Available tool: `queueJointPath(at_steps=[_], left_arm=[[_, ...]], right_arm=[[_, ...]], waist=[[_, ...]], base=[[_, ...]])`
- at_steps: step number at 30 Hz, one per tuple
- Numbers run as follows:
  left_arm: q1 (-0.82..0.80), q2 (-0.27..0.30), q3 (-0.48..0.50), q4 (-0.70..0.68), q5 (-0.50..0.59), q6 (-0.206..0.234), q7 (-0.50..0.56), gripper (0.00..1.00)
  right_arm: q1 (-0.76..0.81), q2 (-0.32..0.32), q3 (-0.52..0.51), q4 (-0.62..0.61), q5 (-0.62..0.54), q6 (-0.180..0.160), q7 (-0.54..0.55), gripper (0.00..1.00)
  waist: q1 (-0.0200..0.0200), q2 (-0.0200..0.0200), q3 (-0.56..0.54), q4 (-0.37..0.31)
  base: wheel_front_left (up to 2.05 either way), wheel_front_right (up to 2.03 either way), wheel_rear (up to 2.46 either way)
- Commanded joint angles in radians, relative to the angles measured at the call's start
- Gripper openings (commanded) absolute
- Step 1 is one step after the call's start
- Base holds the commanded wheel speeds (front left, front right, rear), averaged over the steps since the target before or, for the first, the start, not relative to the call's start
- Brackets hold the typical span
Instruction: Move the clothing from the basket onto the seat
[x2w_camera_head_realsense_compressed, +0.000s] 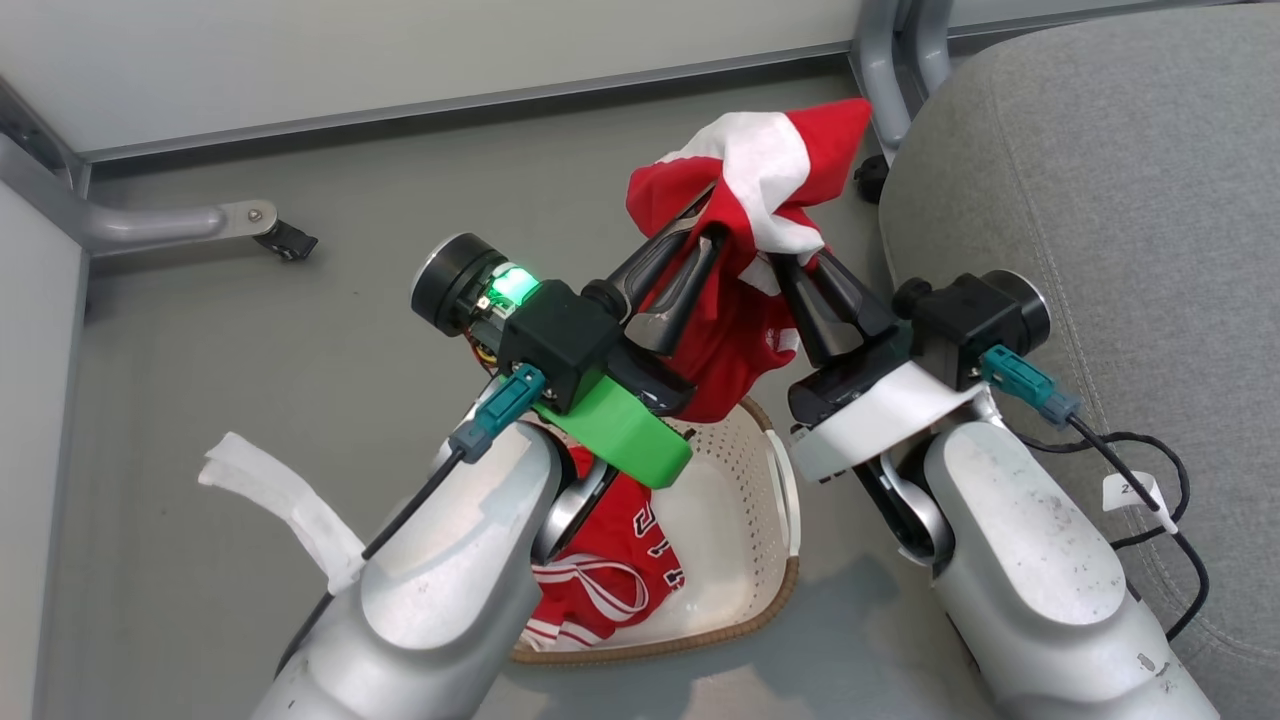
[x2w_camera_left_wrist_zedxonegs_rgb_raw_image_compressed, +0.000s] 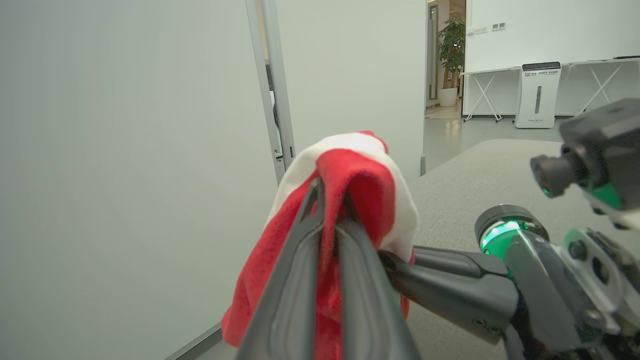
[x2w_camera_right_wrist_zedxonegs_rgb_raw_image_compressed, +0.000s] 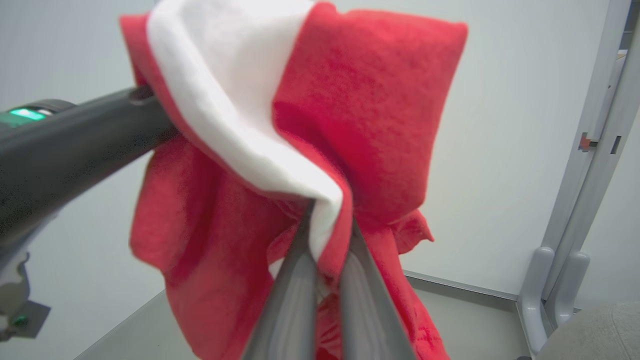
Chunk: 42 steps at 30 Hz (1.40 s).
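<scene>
Over floor: garment in both tools

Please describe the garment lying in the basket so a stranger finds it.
Left of the grey seat stands a perforated basket. The jersey inside is red with striped white trim and lettering; the garment held above has a white panel.

Fleecy matt clothing, perforated plastic basket

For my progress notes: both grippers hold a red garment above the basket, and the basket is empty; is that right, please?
Not quite: the basket is not empty; the head view shows a red jersey lying in it. The left gripper and right gripper do hold the red garment above it.
</scene>
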Motion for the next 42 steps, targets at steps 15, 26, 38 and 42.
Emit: queueJointPath(at_steps=[15, 26, 38, 42], left_arm=[[0.026, -0.001, -0.019, 0.037, 0.019, 0.0, -0.003, 1.0], [0.033, 0.0, -0.011, 0.039, 0.027, 0.0, -0.003, 1.0], [0.04, 0.011, 0.014, 0.03, 0.062, -0.001, -0.003, 1.0], [0.039, 0.019, 0.017, 0.028, 0.071, -0.001, -0.003, 1.0]], right_arm=[[0.015, -0.003, -0.048, -0.035, 0.031, 0.0, -0.002, 0.0], [0.025, -0.003, -0.081, -0.036, 0.022, 0.0, -0.002, 0.0], [0.054, -0.003, -0.129, -0.08, 0.018, 0.0, -0.002, 0.0], [0.07, -0.003, -0.154, -0.102, 0.015, 0.0, -0.002, 0.0]], waist=[[0.0, -0.0001, 0.005, 0.007], [0.0, -0.0001, 0.004, -0.012], [0.0, -0.0001, 0.024, -0.108], [0.0, -0.0001, 0.036, -0.153]], base=[[0.0, 0.0, 0.0], [0.0, 0.0, 0.0], [0.0, 0.0, 0.0], [0.0, 0.0, 0.0]])
